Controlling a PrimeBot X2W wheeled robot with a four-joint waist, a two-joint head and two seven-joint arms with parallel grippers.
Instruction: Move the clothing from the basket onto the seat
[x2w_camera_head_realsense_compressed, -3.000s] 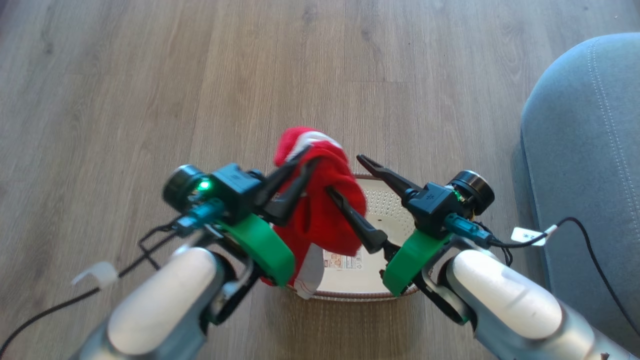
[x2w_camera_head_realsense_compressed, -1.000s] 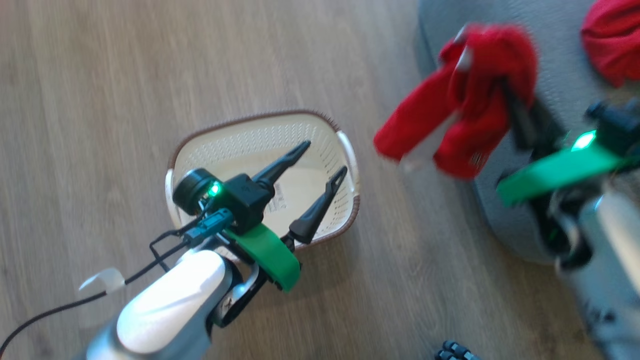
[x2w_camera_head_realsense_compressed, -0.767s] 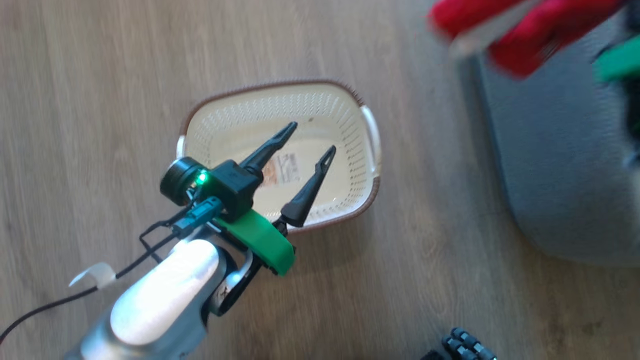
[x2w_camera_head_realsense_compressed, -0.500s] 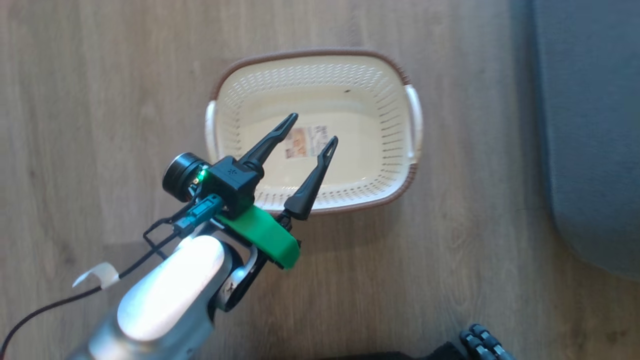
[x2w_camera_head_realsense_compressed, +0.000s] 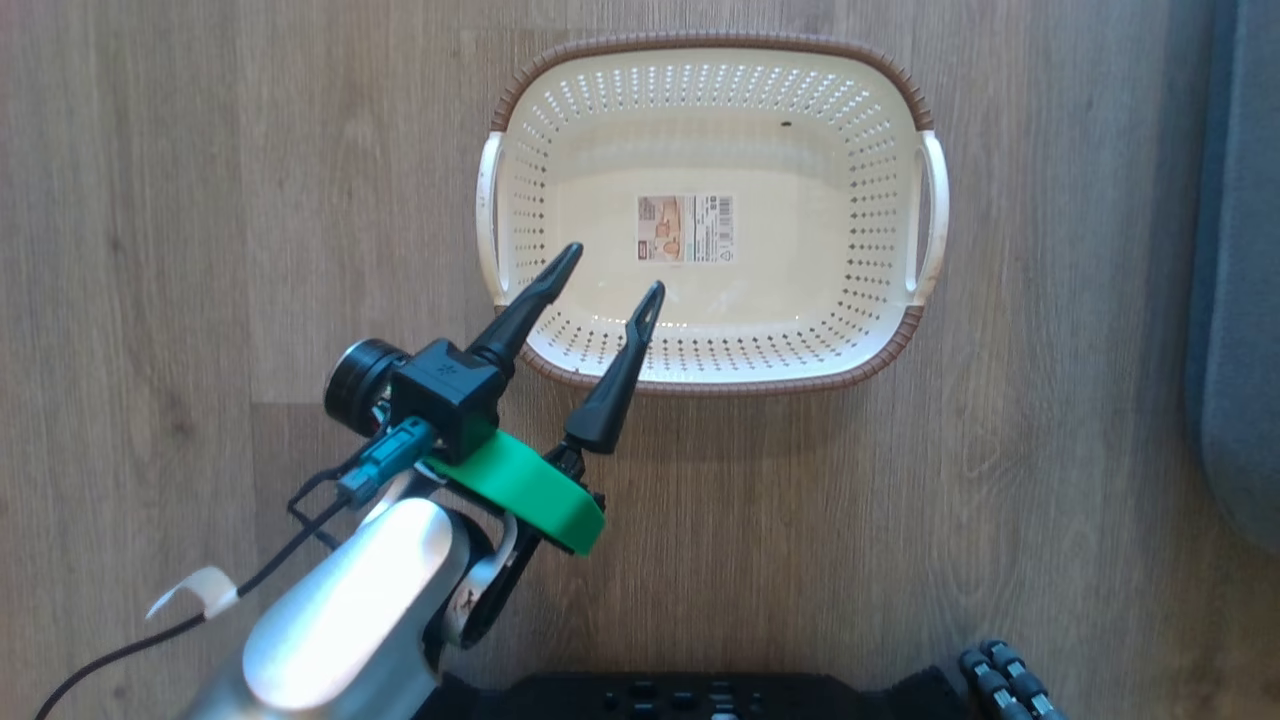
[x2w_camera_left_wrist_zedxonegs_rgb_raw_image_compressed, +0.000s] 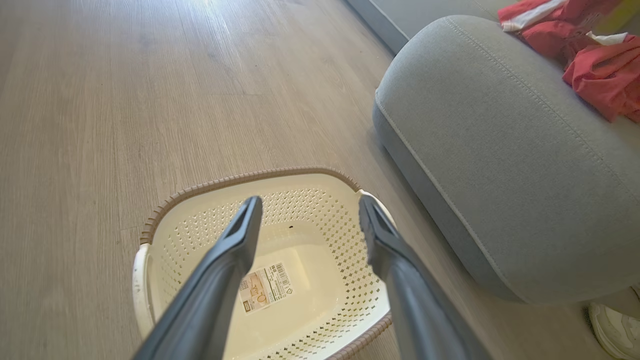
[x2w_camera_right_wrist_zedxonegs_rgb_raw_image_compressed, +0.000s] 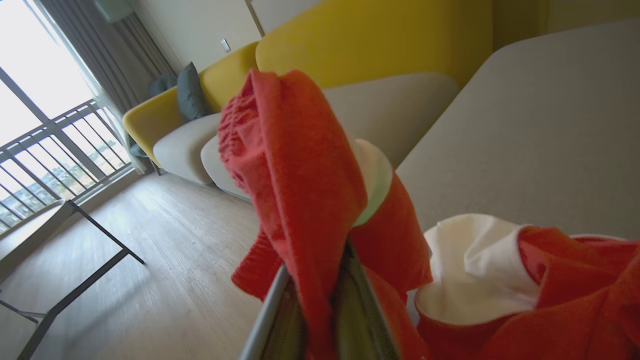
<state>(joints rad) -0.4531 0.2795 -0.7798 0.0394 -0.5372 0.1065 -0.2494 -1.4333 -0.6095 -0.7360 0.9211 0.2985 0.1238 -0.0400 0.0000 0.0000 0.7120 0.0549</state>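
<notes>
– Since three seconds back the clothing (x2w_camera_right_wrist_zedxonegs_rgb_raw_image_compressed: 300, 165) has left the basket (x2w_camera_head_realsense_compressed: 700, 42), and the head camera has swung round. The basket now sits square at 12 o'clock, bare but for its label (x2w_camera_head_realsense_compressed: 686, 228).
– Where's the garment?
– Clamped in the right end effector (x2w_camera_right_wrist_zedxonegs_rgb_raw_image_compressed: 334, 280), whose fingers are closed together on a fold. Its long axis runs along the fingers, 6 to 12 o'clock in the right wrist view, with the ends drooping either side.
– And the seat (x2w_camera_right_wrist_zedxonegs_rgb_raw_image_compressed: 525, 130)?
– Ahead and to 3 o'clock of those fingers, with another red-and-white garment (x2w_camera_right_wrist_zedxonegs_rgb_raw_image_compressed: 500, 280) at 4 o'clock. The held cloth probably hangs just above that one; whether they touch, I cannot tell.
– Left arm?
– The left end effector (x2w_camera_head_realsense_compressed: 614, 268) hovers over the basket's 7 o'clock corner, fingers wide apart, holding nothing. The seat lies at 3 o'clock of the basket, so the right arm is nearer. I judge the release needs only lowering and opening.
</notes>
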